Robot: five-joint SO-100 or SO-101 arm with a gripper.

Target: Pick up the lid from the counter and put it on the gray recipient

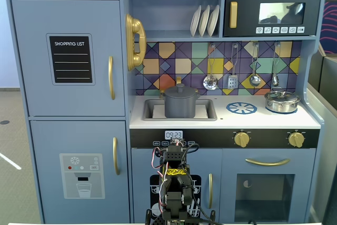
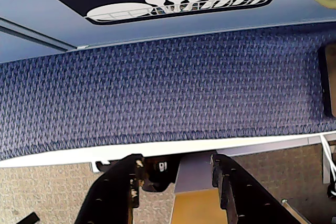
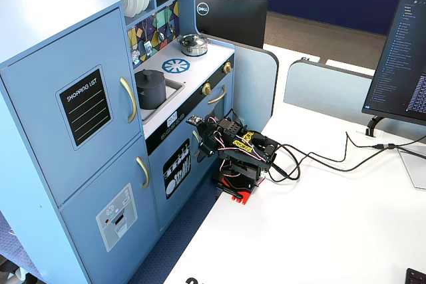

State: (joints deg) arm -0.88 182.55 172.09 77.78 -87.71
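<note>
Fixed view: lid sits on gray pot in sink, far above folded arm. Gripper low near cabinet base, fingers parted, empty, aimed down at carpet; pot lies up and beyond.

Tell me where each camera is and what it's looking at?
A fixed view: faces the toy kitchen head-on; the folded arm shows low down.
Wrist view: rides the arm, looks down at blue carpet; open gripper at bottom.
Another fixed view: high beside the desk, looking down.
Both fixed views share the gray pot, lid on.
</note>
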